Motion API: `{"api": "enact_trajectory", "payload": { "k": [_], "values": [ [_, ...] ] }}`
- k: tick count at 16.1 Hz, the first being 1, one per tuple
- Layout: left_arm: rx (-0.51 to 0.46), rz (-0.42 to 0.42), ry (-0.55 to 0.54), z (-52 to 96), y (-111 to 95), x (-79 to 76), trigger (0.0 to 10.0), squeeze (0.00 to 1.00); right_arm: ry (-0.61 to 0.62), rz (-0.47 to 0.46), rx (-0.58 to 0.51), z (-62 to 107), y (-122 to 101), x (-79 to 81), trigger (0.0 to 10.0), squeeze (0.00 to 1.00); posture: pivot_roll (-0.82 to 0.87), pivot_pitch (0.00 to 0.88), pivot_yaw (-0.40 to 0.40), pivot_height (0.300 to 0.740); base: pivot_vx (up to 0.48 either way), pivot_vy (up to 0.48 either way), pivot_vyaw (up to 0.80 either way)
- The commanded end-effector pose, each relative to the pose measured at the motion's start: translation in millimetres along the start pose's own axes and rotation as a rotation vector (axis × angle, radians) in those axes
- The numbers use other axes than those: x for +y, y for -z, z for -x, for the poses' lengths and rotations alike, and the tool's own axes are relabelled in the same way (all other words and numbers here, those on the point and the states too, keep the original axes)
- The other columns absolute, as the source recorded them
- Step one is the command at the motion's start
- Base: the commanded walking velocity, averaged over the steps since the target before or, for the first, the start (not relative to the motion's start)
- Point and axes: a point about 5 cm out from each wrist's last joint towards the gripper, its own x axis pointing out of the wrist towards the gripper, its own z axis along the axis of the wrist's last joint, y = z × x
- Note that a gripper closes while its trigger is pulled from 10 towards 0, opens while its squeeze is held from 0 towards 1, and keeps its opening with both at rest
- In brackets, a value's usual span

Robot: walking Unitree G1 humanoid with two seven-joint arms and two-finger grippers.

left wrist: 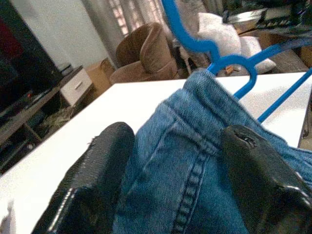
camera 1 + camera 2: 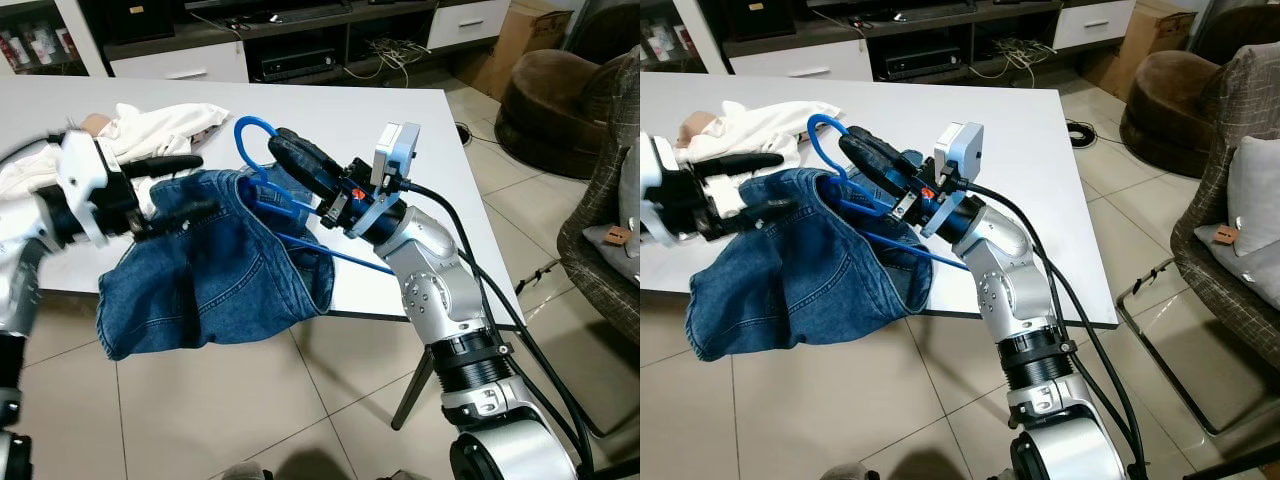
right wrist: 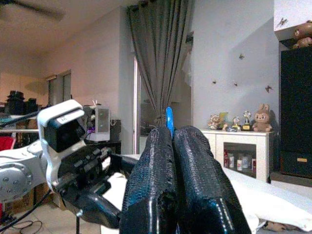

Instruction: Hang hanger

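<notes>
A pair of blue denim shorts (image 2: 210, 280) hangs over the front edge of the white table (image 2: 400, 110). A blue plastic hanger (image 2: 245, 130) is pushed into its waistband, with the hook up and a bar (image 2: 910, 250) sticking out to the right. My right gripper (image 2: 283, 140) is shut on the hanger at the tip of the hook; the right wrist view shows the blue hanger (image 3: 169, 119) pinched between the pressed fingers (image 3: 195, 185). My left gripper (image 2: 205, 183) is open at the waistband's left side. In the left wrist view the denim (image 1: 185, 161) lies between the spread fingers (image 1: 92, 180).
White cloth (image 2: 165, 125) lies on the table behind the shorts. A brown armchair (image 2: 550, 100) stands at the back right and a patterned chair (image 2: 610, 230) at the right. A low TV cabinet (image 2: 300, 40) runs behind the table. A table leg (image 2: 410, 390) stands by my right arm.
</notes>
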Motion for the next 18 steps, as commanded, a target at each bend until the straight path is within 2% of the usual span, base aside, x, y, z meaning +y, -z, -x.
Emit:
{"api": "enact_trajectory", "payload": {
  "k": [1, 2, 3, 4, 6, 7, 9, 10, 11, 14, 18],
  "values": [
    [-0.002, -0.013, -0.03, 4.0, -2, 3.2, 10.0, 1.0, -0.002, 0.023, -0.022, -4.3, -7, -2.0, 10.0, 0.0, -0.01, 0.0, 0.048, 0.74, 0.0, 0.0, 0.0],
    [0.025, -0.019, -0.039, 4.6, 2, 2.6, 10.0, 1.0, -0.001, 0.023, -0.02, -4.1, -6, -1.9, 10.0, 0.0, -0.01, 0.0, 0.047, 0.74, 0.0, 0.0, 0.0],
    [0.048, -0.026, -0.058, 5.4, 6, 2.1, 10.0, 0.73, -0.003, 0.022, -0.019, -4.1, -6, -1.4, 10.0, 0.0, -0.01, 0.0, 0.047, 0.74, 0.0, 0.0, 0.0],
    [0.048, -0.038, -0.086, 6.7, 5, 3.8, 10.0, 0.0, -0.003, 0.021, -0.019, -4.2, -6, -1.1, 10.0, 0.0, -0.01, 0.0, 0.047, 0.74, 0.0, 0.0, 0.0],
    [0.007, -0.063, -0.148, 12.1, -3, 12.6, 10.0, 0.0, -0.002, 0.022, -0.02, -4.2, -6, -1.0, 10.0, 0.0, -0.01, 0.0, 0.047, 0.74, 0.0, 0.0, 0.0],
    [-0.021, -0.049, -0.165, 15.7, -8, 16.2, 10.0, 0.0, -0.002, 0.022, -0.02, -3.9, -5, -0.8, 10.0, 0.0, -0.01, 0.0, 0.047, 0.74, 0.0, 0.0, 0.0],
    [-0.092, 0.051, -0.189, 28.6, -14, 21.3, 10.0, 0.0, -0.008, 0.023, -0.016, -3.1, -4, 1.3, 10.0, 0.0, -0.01, 0.0, 0.049, 0.74, 0.0, 0.0, 0.0],
    [-0.099, 0.073, -0.199, 31.2, -12, 21.0, 10.0, 0.0, -0.012, 0.024, -0.014, -2.9, -4, 2.5, 10.0, 0.0, -0.01, 0.0, 0.052, 0.74, 0.0, 0.0, 0.0],
    [-0.108, 0.097, -0.231, 32.5, -6, 17.5, 10.0, 0.0, -0.021, 0.028, -0.008, -2.7, -2, 5.0, 10.0, 0.0, -0.01, 0.003, 0.055, 0.74, 0.0, 0.0, 0.0],
    [-0.152, 0.159, -0.279, 23.1, 9, -4.0, 10.0, 0.0, -0.019, 0.031, 0.004, -0.6, 0, 6.9, 10.0, 0.0, -0.01, 0.007, 0.052, 0.74, 0.0, 0.0, 0.0],
    [-0.132, 0.173, -0.304, 20.1, 18, -10.9, 10.0, 0.0, -0.013, 0.036, 0.016, 1.3, 0, 5.3, 10.0, 0.0, -0.02, 0.003, 0.047, 0.74, 0.0, 0.0, 0.0]
  ]
}}
